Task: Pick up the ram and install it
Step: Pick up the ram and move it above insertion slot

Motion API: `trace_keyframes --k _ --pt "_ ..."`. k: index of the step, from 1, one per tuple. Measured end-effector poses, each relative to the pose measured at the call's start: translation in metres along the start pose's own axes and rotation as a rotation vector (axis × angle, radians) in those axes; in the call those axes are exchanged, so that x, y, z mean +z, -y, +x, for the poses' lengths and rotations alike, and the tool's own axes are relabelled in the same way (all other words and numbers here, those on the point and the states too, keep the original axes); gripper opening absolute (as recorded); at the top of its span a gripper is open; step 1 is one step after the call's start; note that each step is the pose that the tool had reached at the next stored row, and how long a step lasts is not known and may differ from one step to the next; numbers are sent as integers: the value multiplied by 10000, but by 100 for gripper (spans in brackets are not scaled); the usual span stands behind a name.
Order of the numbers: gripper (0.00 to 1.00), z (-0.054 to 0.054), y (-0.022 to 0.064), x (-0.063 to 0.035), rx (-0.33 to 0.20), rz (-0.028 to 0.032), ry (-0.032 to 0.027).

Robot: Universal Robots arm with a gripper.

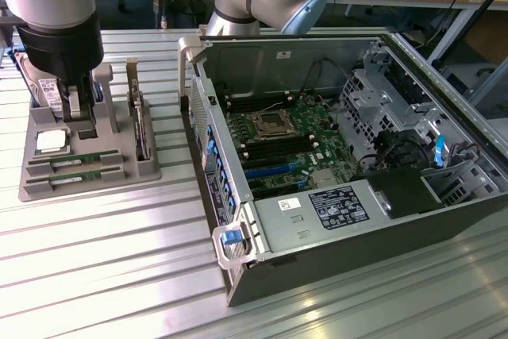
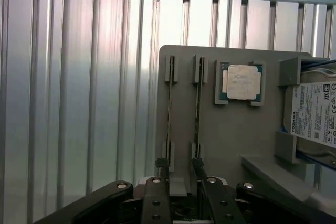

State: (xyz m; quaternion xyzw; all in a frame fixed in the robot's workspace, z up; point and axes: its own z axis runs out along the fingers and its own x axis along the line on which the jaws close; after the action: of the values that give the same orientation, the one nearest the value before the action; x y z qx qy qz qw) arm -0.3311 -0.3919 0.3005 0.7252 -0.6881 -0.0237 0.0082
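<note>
Hovering above tray point(image 2: 231, 129) | fingers point(image 2: 159, 192) spread, empty | ram point(image 2: 198, 111) edge-on, one end hidden behind fingers

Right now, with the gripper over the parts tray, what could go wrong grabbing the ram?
The open gripper hangs over two ram sticks slotted side by side; its fingertips may land on both rather than straddle one. The CPU lies beside them, so a sideways drift could knock it.

Ribbed alu table point(image 1: 95, 260): grey parts tray point(image 1: 151, 166) & open PC case point(image 1: 333, 263) side by side, apart.
</note>
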Motion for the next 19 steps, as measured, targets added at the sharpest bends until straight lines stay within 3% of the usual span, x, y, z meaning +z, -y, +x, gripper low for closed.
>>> trace_keyframes --k 19 --pt "30 -8 -51 229 0 1 0"
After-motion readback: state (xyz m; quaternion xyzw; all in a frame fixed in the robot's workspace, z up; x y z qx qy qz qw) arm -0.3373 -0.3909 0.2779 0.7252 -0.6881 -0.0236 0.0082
